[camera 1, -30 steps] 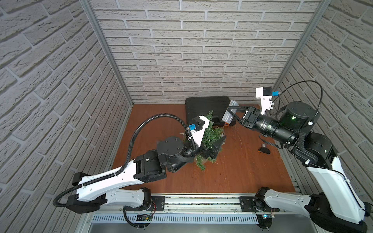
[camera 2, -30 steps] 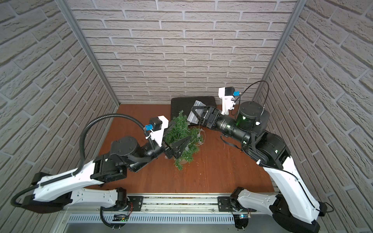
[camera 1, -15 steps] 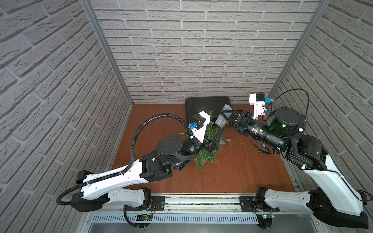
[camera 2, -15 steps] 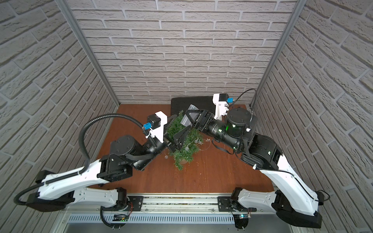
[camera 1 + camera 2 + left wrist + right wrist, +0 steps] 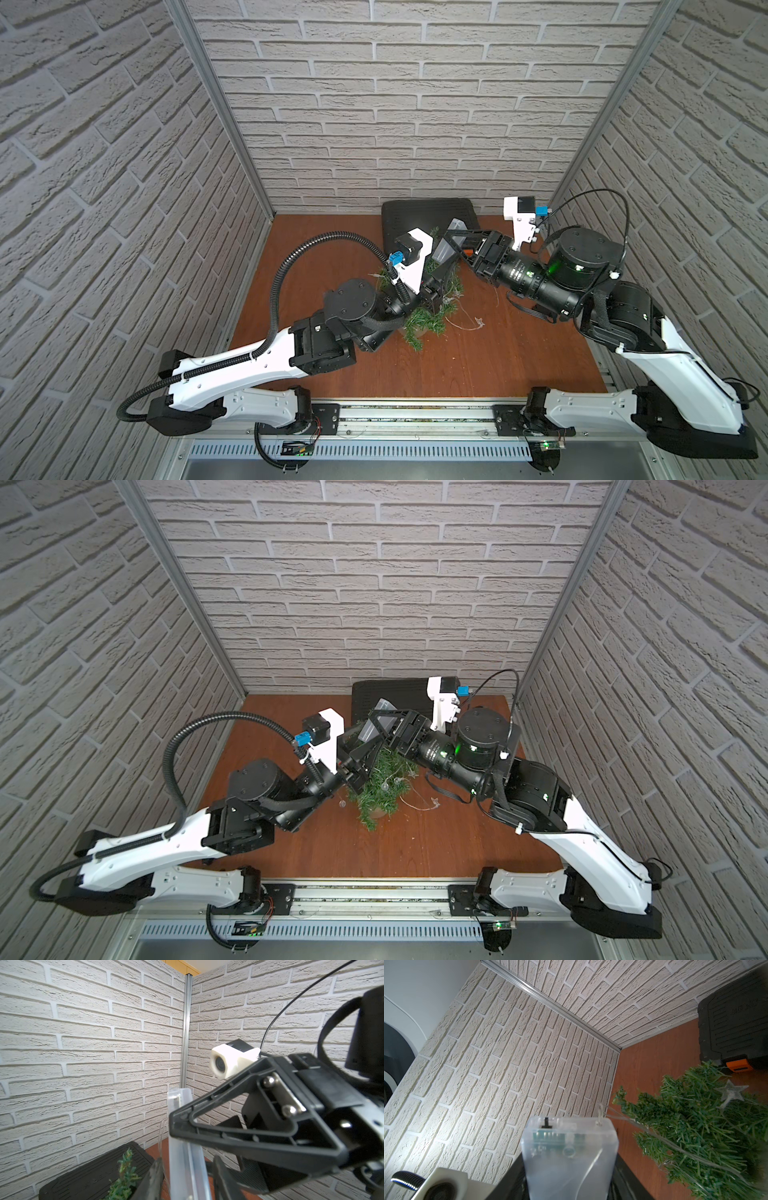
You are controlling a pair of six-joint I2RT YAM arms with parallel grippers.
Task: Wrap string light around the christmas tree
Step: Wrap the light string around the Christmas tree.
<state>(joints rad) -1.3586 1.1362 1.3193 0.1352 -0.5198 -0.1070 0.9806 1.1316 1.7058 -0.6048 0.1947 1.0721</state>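
Left gripper [image 5: 187,1167] has narrowed its jaws since a second ago, and the right arm has swung in over the tree with the box. EARLIER-vs-now done.

Left side: the left arm reaches across the brown table [image 5: 332,257] to the upper part of the christmas tree [image 5: 428,324]. In the left wrist view its fingers [image 5: 152,1180] stand on either side of the clear box [image 5: 180,1126], close to it. Can't tell whether they touch it or grip it.

Middle: the tree stands upright near the table centre, green and bushy, partly hidden by the left wrist. Round bulbs of the string light [image 5: 384,786] sit in its branches, and a clear star [image 5: 730,1092] rests on the needles. Thin wire runs from the box top into the foliage. A black case [image 5: 415,212] lies behind the tree against the back wall.

Right side: the right gripper [image 5: 451,243] is clamped on the clear box, holding it tilted, just above the tree tip. A loose loop of wire with another star [image 5: 478,321] hangs in the air just right of the tree.
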